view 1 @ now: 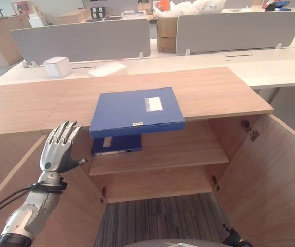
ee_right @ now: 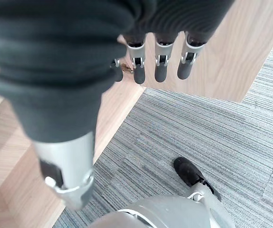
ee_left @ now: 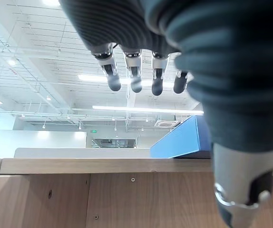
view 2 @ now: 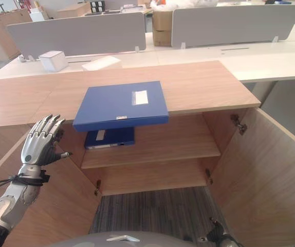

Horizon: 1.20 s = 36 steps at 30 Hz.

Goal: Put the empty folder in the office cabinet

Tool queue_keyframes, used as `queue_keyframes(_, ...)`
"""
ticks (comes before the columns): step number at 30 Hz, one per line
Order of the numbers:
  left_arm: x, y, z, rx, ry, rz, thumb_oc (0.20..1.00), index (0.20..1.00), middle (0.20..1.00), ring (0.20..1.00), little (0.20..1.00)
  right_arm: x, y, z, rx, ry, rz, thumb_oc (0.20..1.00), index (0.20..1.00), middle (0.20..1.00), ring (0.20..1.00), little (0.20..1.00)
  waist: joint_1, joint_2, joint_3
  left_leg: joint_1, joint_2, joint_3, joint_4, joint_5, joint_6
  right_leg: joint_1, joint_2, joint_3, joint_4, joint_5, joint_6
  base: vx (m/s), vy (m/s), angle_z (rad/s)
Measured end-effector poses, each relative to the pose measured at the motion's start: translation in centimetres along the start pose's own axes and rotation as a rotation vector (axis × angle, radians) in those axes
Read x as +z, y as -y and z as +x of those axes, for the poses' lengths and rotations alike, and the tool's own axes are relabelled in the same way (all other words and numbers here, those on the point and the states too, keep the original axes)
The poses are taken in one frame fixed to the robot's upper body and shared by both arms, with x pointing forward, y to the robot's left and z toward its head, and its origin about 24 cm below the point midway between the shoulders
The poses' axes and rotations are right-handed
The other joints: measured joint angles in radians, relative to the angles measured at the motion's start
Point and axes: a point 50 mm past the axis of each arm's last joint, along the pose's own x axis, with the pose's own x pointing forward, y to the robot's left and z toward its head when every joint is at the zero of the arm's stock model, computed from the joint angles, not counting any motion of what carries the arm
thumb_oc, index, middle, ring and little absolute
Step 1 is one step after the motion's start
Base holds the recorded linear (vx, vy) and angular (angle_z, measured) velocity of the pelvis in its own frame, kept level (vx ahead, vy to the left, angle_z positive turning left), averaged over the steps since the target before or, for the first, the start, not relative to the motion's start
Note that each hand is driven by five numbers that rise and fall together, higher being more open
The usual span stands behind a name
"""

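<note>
1. Two blue folders are in the scene: a large blue folder lies flat on the cabinet top, its near edge jutting over the open front, and a second blue folder lies on the upper shelf directly below it, at the shelf's left end.
2. The overhang probably makes the top folder easy to grip from the near side. Whether it is the empty one I cannot tell; nothing shows its contents.
3. The left hand is raised just left of the folders, in front of the open left door, fingers straight and spread, holding nothing. It looks poised to reach right toward the overhanging edge.
4. The right hand hangs low near the carpet by the right door, fingers relaxed and apart, empty and idle.
5. Both doors stand wide open, so the shelf's right part and the lower shelf are free to receive the folder. The placing is not yet begun.
</note>
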Motion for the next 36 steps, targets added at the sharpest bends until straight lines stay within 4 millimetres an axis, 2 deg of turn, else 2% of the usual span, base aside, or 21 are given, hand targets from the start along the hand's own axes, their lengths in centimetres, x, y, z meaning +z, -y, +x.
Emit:
queue_keyframes(8, 1.2, 0.2, 0.9, 0.012, 0.051, -0.012, 1.000, 1.000, 1.000, 1.000, 1.000, 0.3, -0.3, 0.1, 0.003, 0.009, -0.004, 1.000, 1.000, 1.000, 1.000, 1.000, 0.000, -0.010, -0.001, 0.001, 0.000, 0.004, 0.000, 0.000, 0.000, -0.005, 0.000, 0.003, 0.000, -0.001, 0.002, 0.00, 0.000, 0.00)
queue_keyframes(14, 4.0, 0.1, 3.2, 0.039, 0.171, -0.033, 1.000, 1.000, 1.000, 1.000, 1.000, 0.2, -0.6, 0.0, 0.012, 0.008, -0.014, 1.000, 1.000, 1.000, 1.000, 1.000, -0.026, -0.014, -0.002, 0.002, 0.000, 0.022, 0.000, 0.000, 0.000, -0.018, 0.004, 0.026, 0.000, 0.000, 0.000, 0.01, -0.006, -0.08)
queue_keyframes(16, 4.0, 0.1, 3.2, 0.039, 0.171, -0.033, 1.000, 1.000, 1.000, 1.000, 1.000, 0.2, -0.6, 0.0, 0.012, 0.008, -0.014, 1.000, 1.000, 1.000, 1.000, 1.000, -0.026, -0.014, -0.002, 0.002, 0.000, 0.022, 0.000, 0.000, 0.000, -0.018, 0.004, 0.026, 0.000, 0.000, 0.000, 0.01, -0.004, -0.10)
queue_keyframes(17, 5.1, 0.0, 4.0, 0.047, 0.223, -0.040, 1.000, 1.000, 1.000, 1.000, 1.000, 0.3, -0.6, 0.0, 0.012, 0.010, -0.015, 1.000, 1.000, 1.000, 1.000, 1.000, -0.034, -0.015, -0.002, 0.005, 0.000, 0.030, 0.000, 0.000, 0.000, -0.017, 0.003, 0.028, 0.000, 0.006, -0.002, 0.03, -0.005, -0.09)
queue_keyframes(18, 5.3, 0.0, 4.1, 0.046, 0.234, -0.041, 1.000, 1.000, 1.000, 1.000, 1.000, 0.4, -0.5, 0.1, 0.010, 0.014, -0.015, 1.000, 1.000, 1.000, 1.000, 1.000, -0.056, -0.015, -0.002, 0.006, 0.000, 0.030, 0.000, 0.000, 0.000, -0.017, 0.004, 0.029, 0.000, 0.008, -0.001, 0.03, -0.005, -0.09)
queue_keyframes(20, 5.7, 0.1, 4.7, 0.045, 0.248, -0.036, 1.000, 1.000, 1.000, 1.000, 1.000, 0.1, -0.7, 0.0, 0.013, 0.006, -0.014, 1.000, 1.000, 1.000, 1.000, 1.000, -0.073, -0.015, -0.002, 0.008, 0.001, 0.032, 0.000, 0.000, 0.000, -0.019, 0.006, 0.035, 0.000, 0.008, -0.002, 0.01, -0.001, -0.02)
queue_keyframes(27, 6.0, 1.5, 5.9, -0.014, 0.273, 0.034, 1.000, 1.000, 1.000, 1.000, 1.000, 0.2, -0.7, 0.0, 0.012, 0.009, -0.016, 1.000, 1.000, 1.000, 1.000, 1.000, -0.081, -0.012, -0.003, 0.023, 0.004, 0.057, 0.000, -0.008, -0.002, -0.023, 0.011, 0.054, 0.000, 0.002, -0.004, 0.01, 0.005, -0.10)
queue_keyframes(36, 3.5, 2.8, 6.2, -0.051, 0.159, 0.130, 1.000, 1.000, 1.000, 1.000, 1.000, 0.3, -0.6, 0.0, -0.004, 0.016, -0.018, 1.000, 1.000, 1.000, 1.000, 1.000, -0.079, -0.005, -0.016, 0.029, 0.005, 0.061, 0.000, -0.011, -0.002, -0.017, 0.015, 0.056, 0.000, 0.009, -0.004, 0.02, 0.006, 0.00)
